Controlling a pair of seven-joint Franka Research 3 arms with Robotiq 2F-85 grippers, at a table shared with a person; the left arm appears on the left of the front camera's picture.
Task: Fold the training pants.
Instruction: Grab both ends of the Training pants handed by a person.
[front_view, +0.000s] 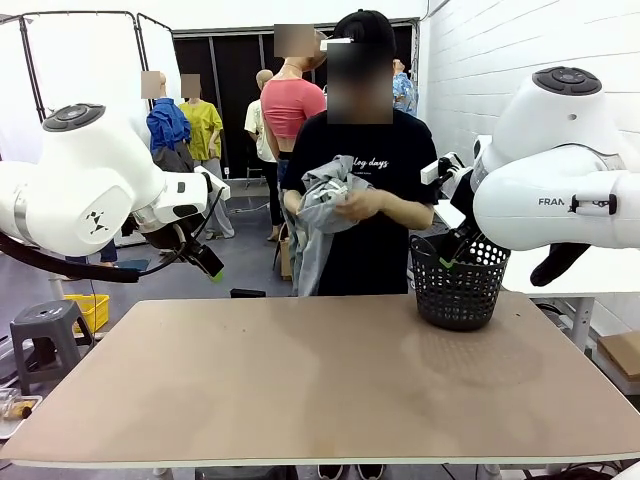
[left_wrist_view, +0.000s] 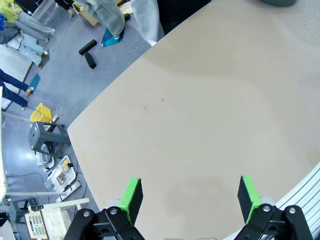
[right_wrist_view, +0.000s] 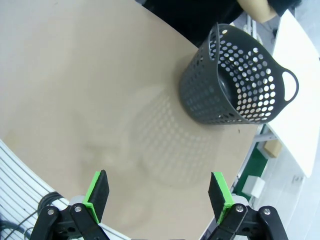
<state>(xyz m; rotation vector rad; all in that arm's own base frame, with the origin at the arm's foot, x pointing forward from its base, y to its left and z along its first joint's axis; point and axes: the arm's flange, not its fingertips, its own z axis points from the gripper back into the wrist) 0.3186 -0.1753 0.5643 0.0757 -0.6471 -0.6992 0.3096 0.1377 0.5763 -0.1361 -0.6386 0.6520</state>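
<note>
A person at the far side of the table holds the light grey training pants (front_view: 322, 205) bunched up in both hands at chest height, one leg hanging down. My left gripper (left_wrist_view: 189, 196) hovers open above the bare tabletop, high at the table's left side (front_view: 213, 268). My right gripper (right_wrist_view: 159, 191) is also open over the table, with nothing between its fingers. In the front view its dark fingers (front_view: 452, 250) sit in front of the basket's rim. Neither gripper touches the pants.
A black mesh basket (front_view: 458, 283) stands at the table's far right, seen from above in the right wrist view (right_wrist_view: 235, 80). The brown tabletop (front_view: 300, 370) stretches wide in front. A grey stool (front_view: 45, 330) stands on the floor at the left.
</note>
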